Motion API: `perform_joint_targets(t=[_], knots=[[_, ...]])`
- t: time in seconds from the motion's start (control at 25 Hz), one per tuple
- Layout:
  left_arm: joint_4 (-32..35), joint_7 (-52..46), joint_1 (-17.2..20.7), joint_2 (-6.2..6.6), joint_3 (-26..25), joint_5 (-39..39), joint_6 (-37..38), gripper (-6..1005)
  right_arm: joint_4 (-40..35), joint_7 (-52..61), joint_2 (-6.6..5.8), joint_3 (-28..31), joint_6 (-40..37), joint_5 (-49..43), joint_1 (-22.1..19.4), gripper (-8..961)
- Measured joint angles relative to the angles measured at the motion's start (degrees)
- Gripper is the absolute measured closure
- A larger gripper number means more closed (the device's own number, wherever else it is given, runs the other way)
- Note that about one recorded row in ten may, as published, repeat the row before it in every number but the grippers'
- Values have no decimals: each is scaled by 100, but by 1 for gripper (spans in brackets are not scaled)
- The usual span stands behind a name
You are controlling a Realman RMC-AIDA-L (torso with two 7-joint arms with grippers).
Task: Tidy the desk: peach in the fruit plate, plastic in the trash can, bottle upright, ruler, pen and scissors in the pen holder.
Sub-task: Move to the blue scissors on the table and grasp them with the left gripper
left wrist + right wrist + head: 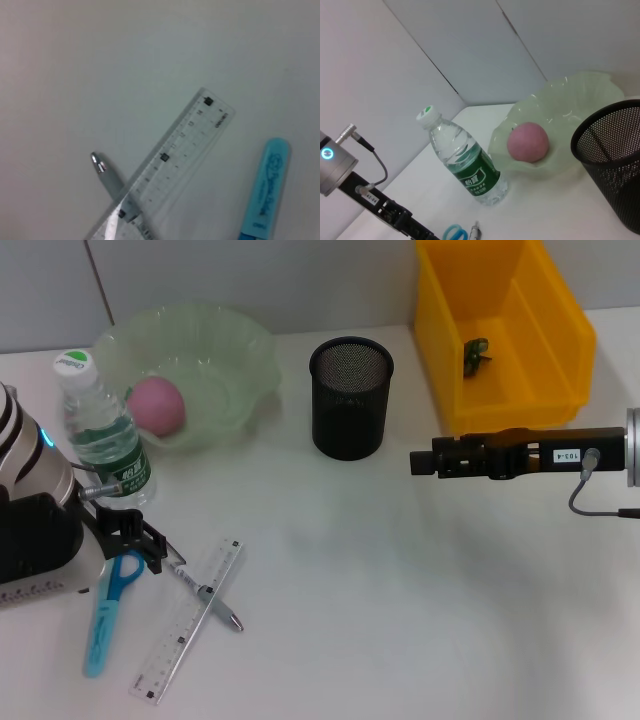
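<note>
Peach (157, 405) sits in fruit plate (245, 360); bottle (103, 435) upright; plastic (475, 353) binned. Scissors (108, 610), pen (207, 594), ruler (190, 620) lie just beneath left gripper (140, 540), jaws released. Right gripper (425, 461): empty, unclear whether open or closed.

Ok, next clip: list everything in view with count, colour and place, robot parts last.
peach: 1, pink, in the fruit plate
fruit plate: 1, pale green, back left
bottle: 1, clear with green label, upright, front of plate
pen holder: 1, black mesh, centre back
trash can: 1, yellow, back right
plastic: 1, dark green, inside trash can
scissors: 1, blue, front left
ruler: 1, clear, beside scissors, lying across pen
pen: 1, silver, under ruler
left gripper: over scissors handles
right gripper: hovering right of pen holder
</note>
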Motion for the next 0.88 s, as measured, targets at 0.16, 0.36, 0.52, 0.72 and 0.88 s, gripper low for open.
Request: perform_joint_targets(t=[0.16, 0.36, 0.52, 0.72, 0.88], knots=[[-27, 192, 24, 25, -2, 14, -10, 193, 0, 0, 8, 0, 7, 20, -14, 129], [-168, 250, 27, 31, -44, -13, -98, 221, -1, 0, 23, 0, 7, 15, -4, 129], [-169, 223, 22, 31, -46, -15, -102, 279, -1, 0, 27, 1, 19, 13, 1, 129], [144, -1184, 35, 7, -46, -179, -249, 283, -12, -21, 27, -8, 4, 1, 21, 128], [438, -2988, 58, -138, -219, -71, -229, 260, -39, -77, 17, -10, -31, 10, 8, 128]])
